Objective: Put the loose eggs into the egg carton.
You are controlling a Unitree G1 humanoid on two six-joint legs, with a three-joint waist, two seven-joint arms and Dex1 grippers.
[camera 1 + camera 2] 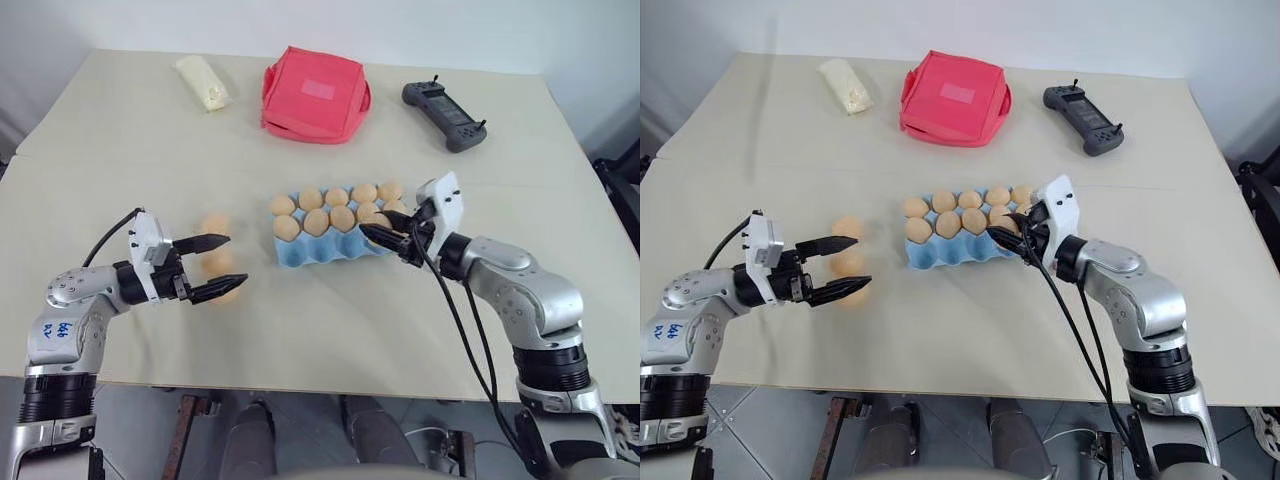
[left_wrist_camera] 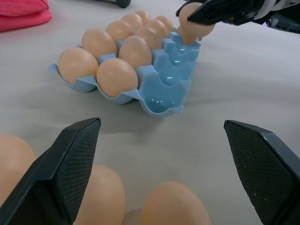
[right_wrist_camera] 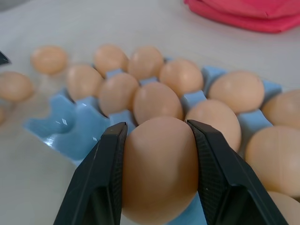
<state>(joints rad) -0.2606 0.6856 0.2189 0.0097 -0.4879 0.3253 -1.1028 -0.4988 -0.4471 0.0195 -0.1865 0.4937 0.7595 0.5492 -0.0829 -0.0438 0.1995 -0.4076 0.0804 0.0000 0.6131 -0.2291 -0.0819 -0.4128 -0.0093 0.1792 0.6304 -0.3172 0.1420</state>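
Eggs (image 1: 215,258) are lying loose on the surface (image 1: 120,150) beside the open left claw (image 1: 212,267). Right claw (image 1: 1002,236) is gripping one egg (image 3: 159,168) (pale orange) over the blue egg carton (image 1: 310,252), near its empty front cups.

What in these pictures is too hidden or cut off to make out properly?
- Loose eggs: head views, left gripper overlaps them; left wrist view cuts them at its edge. Exact count unclear.
- Egg carton, near right cups: head views, right gripper and its held egg cover them; filled or not, cannot tell.
- Red pouch: closed, contents hidden.
- Black controller: too small to read buttons.
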